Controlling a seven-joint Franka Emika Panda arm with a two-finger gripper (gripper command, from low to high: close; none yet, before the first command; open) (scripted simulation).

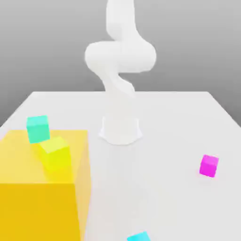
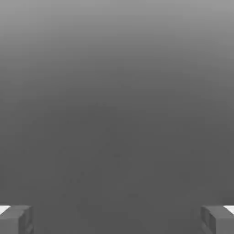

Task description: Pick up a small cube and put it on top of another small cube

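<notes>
Spread wide and empty, the claw (image 2: 117, 219) faces gray; exterior view adds the small cube (image 1: 208, 165).

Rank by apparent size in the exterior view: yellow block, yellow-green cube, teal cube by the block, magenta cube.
1. Yellow block, largest by far.
2. Yellow-green cube.
3. Teal cube.
4. Magenta cube, smallest-looking.
The three small cubes may be equal; differing nearness to the camera leaves that unsure.

One white robot arm (image 1: 120, 61) stands on one pale grey surface (image 1: 169, 122). Cubes: one small magenta (image 1: 209, 165), one small yellow-green (image 1: 56, 153), two small teal, one far (image 1: 37, 128) and one near (image 1: 139, 236). One large yellow block (image 1: 42, 197).
</notes>
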